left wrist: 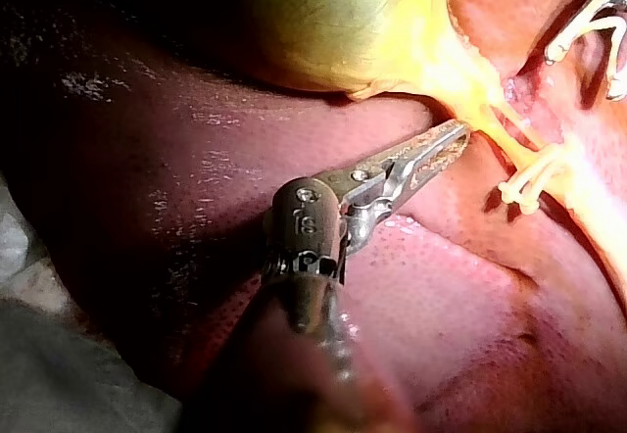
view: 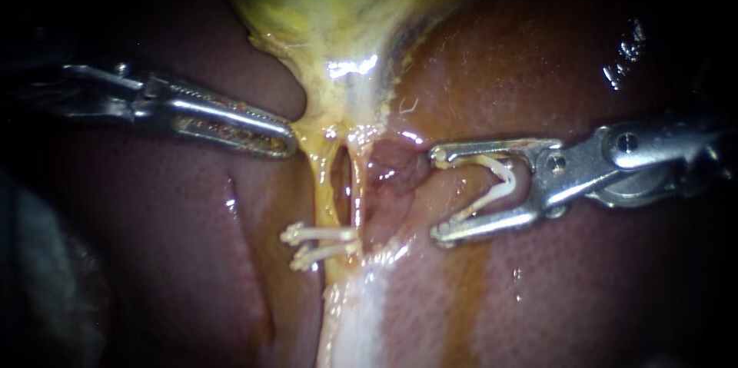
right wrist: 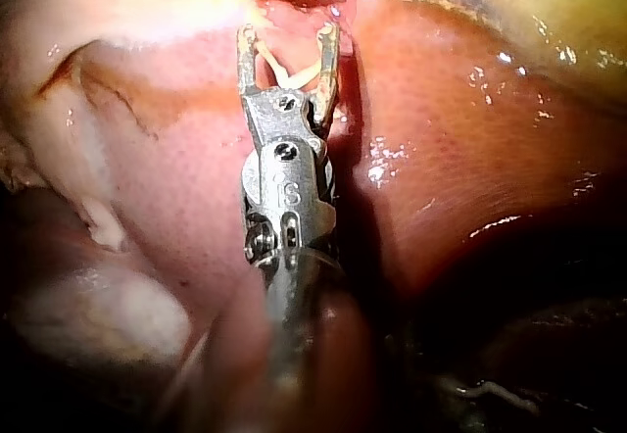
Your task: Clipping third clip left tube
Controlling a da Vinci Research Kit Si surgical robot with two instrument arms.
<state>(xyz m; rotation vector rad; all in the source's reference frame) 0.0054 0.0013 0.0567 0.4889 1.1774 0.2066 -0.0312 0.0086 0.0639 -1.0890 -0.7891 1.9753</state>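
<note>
**A:** Right instrument [view: 440, 195], the slender steel shaft coming in from the right. How do its jaws stand?

**B:** Wide apart, in a V. An open white clip [view: 503, 180], plastic by the look of it, is seated between them. One leg lies along each jaw, so both jaws have hold of it. Nothing else is between them. The right wrist view shows the same: the clip [right wrist: 284, 75] sits spread inside the jaws.

**A:** And the task's tube?

**B:** The thin yellow left tube [view: 327, 184] runs down from the neck of the yellow-green gallbladder [view: 338, 14]. A paler right tube [view: 358, 184] lies just beside it, with a dark slit between the two. Two white clips [view: 319, 233] sit across the left tube low down, one just under the other. Their free ends stick out to the left. I cannot tell whether they also reach the right tube.

**A:** Are the clip-bearing jaws on the tube?

**B:** No, apart from it. The jaw tips lie to the right of both tubes, over raw pink tissue. They are level with the bare stretch above the two clips.

**A:** Left instrument [view: 288, 144]?

**B:** Steel, with serrated jaws that lie together and the edge of the yellow tissue pinched between their tips. In the left wrist view the tip [left wrist: 458, 136] holds the yellow tissue under the gallbladder's neck, near the top of the left tube.

**A:** Surroundings?

**B:** Glossy red-brown liver [view: 169, 245] on all sides.
</note>
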